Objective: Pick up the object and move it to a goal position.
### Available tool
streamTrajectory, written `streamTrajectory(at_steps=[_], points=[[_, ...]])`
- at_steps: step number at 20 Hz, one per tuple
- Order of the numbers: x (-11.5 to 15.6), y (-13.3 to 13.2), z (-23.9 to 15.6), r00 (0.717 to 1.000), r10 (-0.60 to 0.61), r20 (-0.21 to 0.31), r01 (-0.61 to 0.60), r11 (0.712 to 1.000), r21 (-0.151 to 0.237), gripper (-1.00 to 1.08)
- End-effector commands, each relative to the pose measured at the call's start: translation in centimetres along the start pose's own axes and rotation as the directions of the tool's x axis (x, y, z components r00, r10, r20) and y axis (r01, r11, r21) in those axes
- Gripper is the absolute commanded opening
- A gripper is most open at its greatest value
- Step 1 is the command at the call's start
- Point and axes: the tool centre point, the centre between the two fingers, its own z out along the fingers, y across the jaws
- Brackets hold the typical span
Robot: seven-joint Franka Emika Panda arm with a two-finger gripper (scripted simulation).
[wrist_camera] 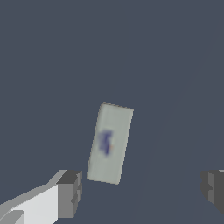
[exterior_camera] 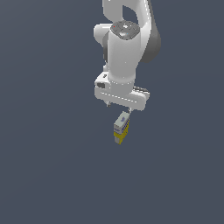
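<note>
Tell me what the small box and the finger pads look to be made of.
Small box: flat matte render, white-grey top with a blurry blue mark, yellow sides; could be printed card or plastic, no telling. Finger pads: dark grey, dull, ridged faces, rubber-like at a guess.

A flat, matte, dark slate-blue surface [exterior_camera: 48, 175] fills both views from edge to edge as the only backdrop, evenly lit and unmarked, showing no visible walls, furniture, windows or table edges, only faint, slightly darker diagonal bands crossing it in the wrist view.
</note>
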Motion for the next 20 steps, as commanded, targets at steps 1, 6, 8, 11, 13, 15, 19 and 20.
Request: streamTrajectory(at_steps=[1,6,8,11,13,15,19,20], points=[[0.4,-0.8,0.9,0.999,0.045,-0.003,-0.045,0.999,0.002,1.00],[0.8,-1.9,2.2,0.994,0.108,-0.006,-0.108,0.994,0.005,1.00],[1.0,-2.2,2.6,0.992,0.126,-0.007,-0.126,0.992,0.006,1.00],[1.1,-2.5,3.0,0.990,0.144,-0.008,-0.144,0.990,0.007,1.00],[1.1,-2.6,3.2,0.989,0.151,-0.008,-0.151,0.989,0.007,1.00],[1.1,-2.6,3.2,0.988,0.153,-0.008,-0.153,0.988,0.007,1.00],[1.1,-2.6,3.5,0.989,0.149,-0.007,-0.149,0.989,0.007,1.00],[1.1,-2.6,3.7,0.989,0.149,-0.007,-0.149,0.989,0.007,1.00]])
